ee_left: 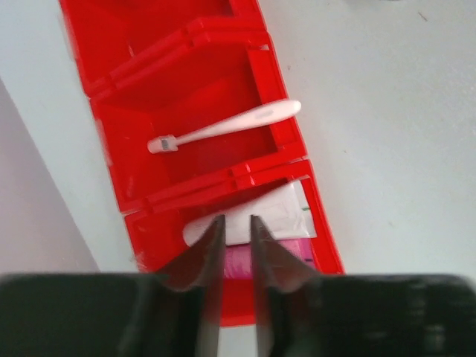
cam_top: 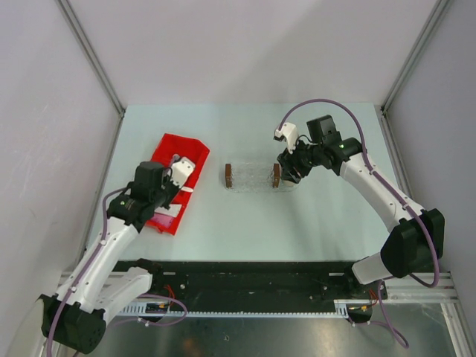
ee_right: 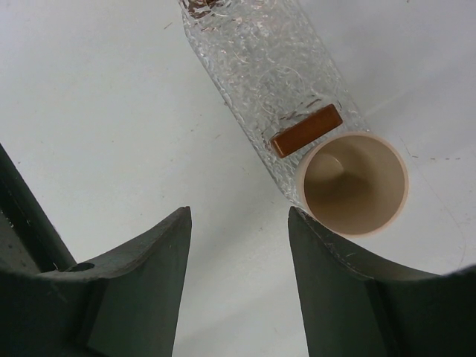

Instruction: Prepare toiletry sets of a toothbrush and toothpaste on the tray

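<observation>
The white toothbrush [ee_left: 230, 125] lies in the middle compartment of a red divided bin [ee_left: 119, 149]. In the near compartment a white toothpaste tube [ee_left: 279, 212] lies beside a magenta-pink one [ee_left: 236, 260]. My left gripper [ee_left: 236, 219] hovers right over these two tubes, its jaws a narrow gap apart with nothing pinched between them. The clear tray [cam_top: 253, 178], a brown block at each short end, sits mid-table and holds a tan cup at its right end. My right gripper [ee_right: 238, 212] stands open over bare table beside the tray's [ee_right: 260, 67] right end.
A tan paper cup [ee_right: 355, 184] stands upright against the tray's near brown block [ee_right: 305, 130], below my right gripper. The red bin [cam_top: 172, 156] lies on the table's left side, under my left arm.
</observation>
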### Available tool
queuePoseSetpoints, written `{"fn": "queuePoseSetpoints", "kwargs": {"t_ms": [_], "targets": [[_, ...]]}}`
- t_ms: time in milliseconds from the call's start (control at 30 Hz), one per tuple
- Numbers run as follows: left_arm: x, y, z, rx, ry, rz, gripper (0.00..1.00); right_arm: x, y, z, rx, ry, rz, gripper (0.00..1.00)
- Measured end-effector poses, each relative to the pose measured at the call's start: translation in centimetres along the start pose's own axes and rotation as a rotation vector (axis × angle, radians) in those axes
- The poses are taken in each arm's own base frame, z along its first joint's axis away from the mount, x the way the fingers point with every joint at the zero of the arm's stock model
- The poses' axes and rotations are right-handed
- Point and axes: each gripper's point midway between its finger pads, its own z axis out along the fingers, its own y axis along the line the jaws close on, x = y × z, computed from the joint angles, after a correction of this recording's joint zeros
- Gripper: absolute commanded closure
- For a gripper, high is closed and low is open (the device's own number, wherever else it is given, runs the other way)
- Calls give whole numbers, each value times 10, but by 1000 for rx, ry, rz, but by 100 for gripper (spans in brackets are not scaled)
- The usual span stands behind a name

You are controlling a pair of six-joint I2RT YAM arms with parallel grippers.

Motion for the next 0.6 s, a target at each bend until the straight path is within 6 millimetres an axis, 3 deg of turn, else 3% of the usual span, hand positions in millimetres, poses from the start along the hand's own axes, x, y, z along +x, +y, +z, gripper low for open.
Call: {"fn": "queuePoseSetpoints", "kwargs": {"t_ms": [100,133,300,600], "targets": [[12,-6,7,21,33,19,29,0,0,0,0,-1,0,40],[19,-10,10,32,52,25,27,0,0,0,0,-1,-1,40],[46,-24,21,82,139,56,22,0,0,0,0,-1,-2,40],[62,-30,31,112,193,99,18,0,0,0,-1,0,-2,40]]}}
